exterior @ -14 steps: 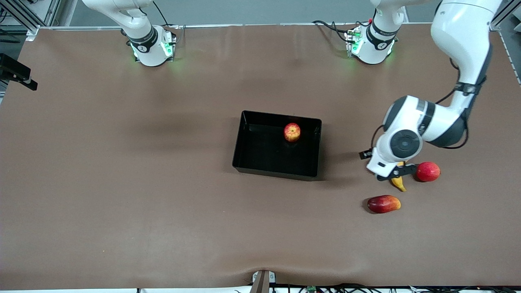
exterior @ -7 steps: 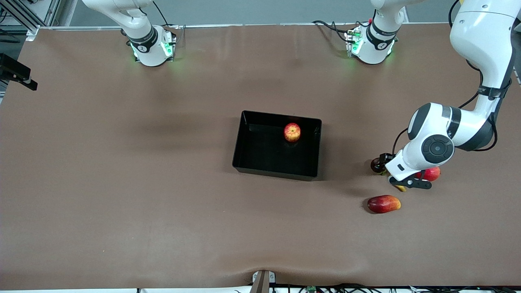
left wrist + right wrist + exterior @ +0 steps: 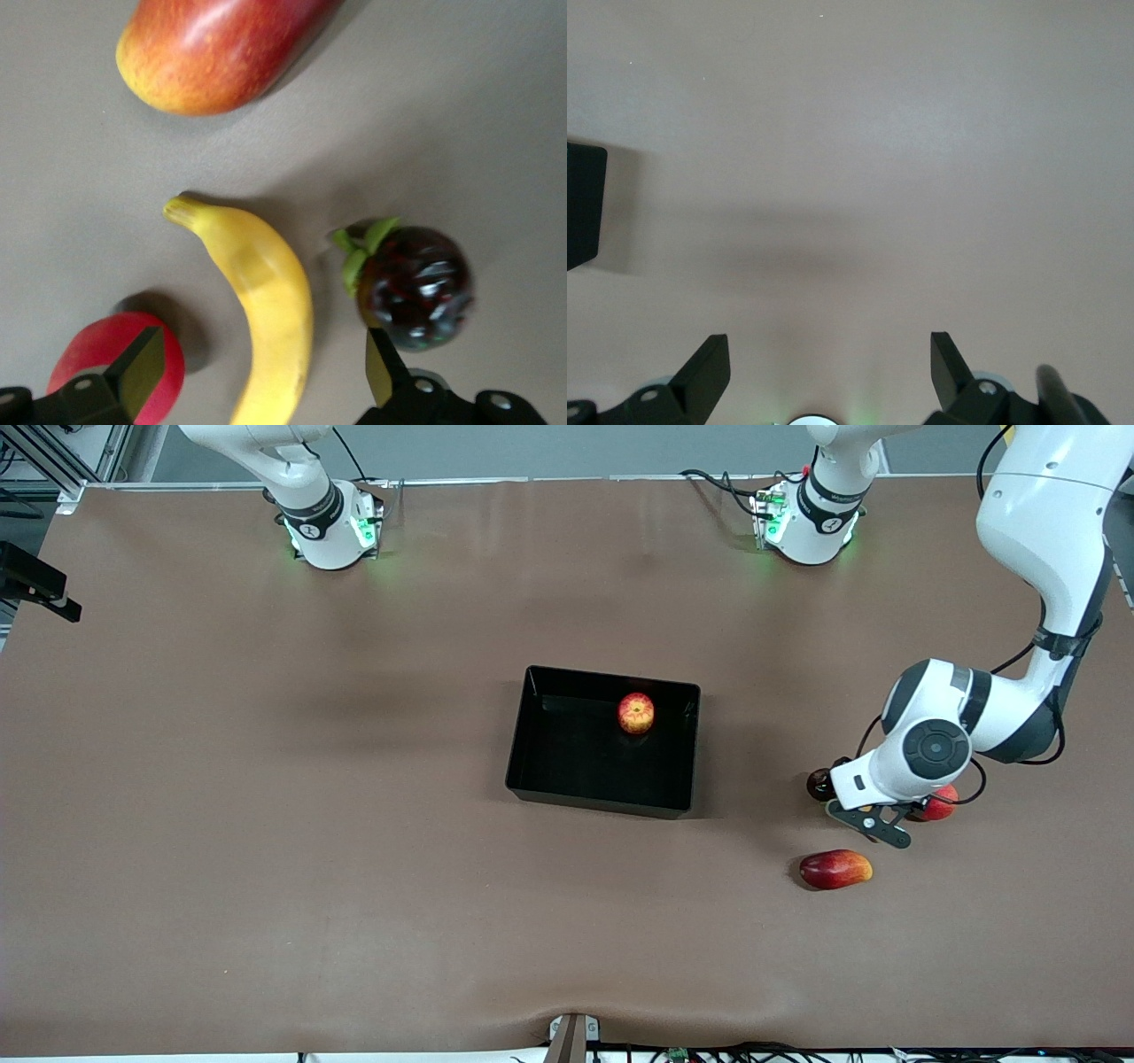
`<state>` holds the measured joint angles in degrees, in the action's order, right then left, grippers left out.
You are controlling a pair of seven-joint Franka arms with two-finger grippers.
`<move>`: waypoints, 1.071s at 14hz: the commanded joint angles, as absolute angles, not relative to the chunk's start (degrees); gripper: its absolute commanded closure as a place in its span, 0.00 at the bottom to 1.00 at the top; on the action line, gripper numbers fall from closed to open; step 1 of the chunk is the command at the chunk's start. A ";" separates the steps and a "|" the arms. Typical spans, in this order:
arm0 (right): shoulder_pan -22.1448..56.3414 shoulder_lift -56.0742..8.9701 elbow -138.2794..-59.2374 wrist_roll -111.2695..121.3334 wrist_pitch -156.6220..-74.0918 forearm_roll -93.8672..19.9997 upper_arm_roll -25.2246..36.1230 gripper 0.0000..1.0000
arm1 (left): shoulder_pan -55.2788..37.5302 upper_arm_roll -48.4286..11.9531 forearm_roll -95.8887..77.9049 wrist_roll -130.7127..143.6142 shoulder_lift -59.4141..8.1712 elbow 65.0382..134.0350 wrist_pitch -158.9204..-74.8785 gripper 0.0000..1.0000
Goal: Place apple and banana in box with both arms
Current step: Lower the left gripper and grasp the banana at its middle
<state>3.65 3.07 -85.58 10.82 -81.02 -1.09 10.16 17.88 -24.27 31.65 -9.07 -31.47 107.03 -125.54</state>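
Note:
The apple [image 3: 636, 713] lies in the black box [image 3: 567, 757] at mid-table. The yellow banana [image 3: 266, 301] lies on the table; in the front view the left arm's hand hides it. My left gripper [image 3: 873, 821] is low over the banana, open, with one finger on each side of it [image 3: 261, 363]. My right gripper [image 3: 828, 354] is open and empty, held high near its base, at the left edge of the front view. A corner of the box [image 3: 580, 204] shows in the right wrist view.
An elongated red-orange fruit [image 3: 835, 869] lies nearer the front camera than the banana, also seen in the left wrist view [image 3: 213, 44]. A plain red round fruit [image 3: 942, 804] and a dark purple fruit with a green cap [image 3: 412, 288] lie on either side of the banana.
The left arm's hand has shifted toward the left arm's end of the table and turned over the banana. The dark purple fruit has come into sight. The apple and box have not moved.

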 commanded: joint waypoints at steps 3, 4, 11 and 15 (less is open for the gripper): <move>3.08 2.37 -84.29 11.07 -80.68 -1.49 10.02 0.00 | 20.74 -24.79 32.87 -13.45 -31.73 108.81 -127.88 0.00; 2.99 2.29 -84.29 11.07 -80.77 -1.58 10.02 0.00 | 20.74 -24.79 32.87 -13.45 -31.82 109.33 -127.88 0.00; 2.99 2.29 -84.29 11.07 -80.68 -1.49 10.02 0.00 | 22.76 -24.70 37.09 -13.45 -34.00 112.15 -132.44 0.09; 3.08 2.37 -84.29 11.07 -80.68 -1.49 10.02 0.00 | 22.85 -24.70 37.09 -13.36 -34.02 112.59 -133.15 0.97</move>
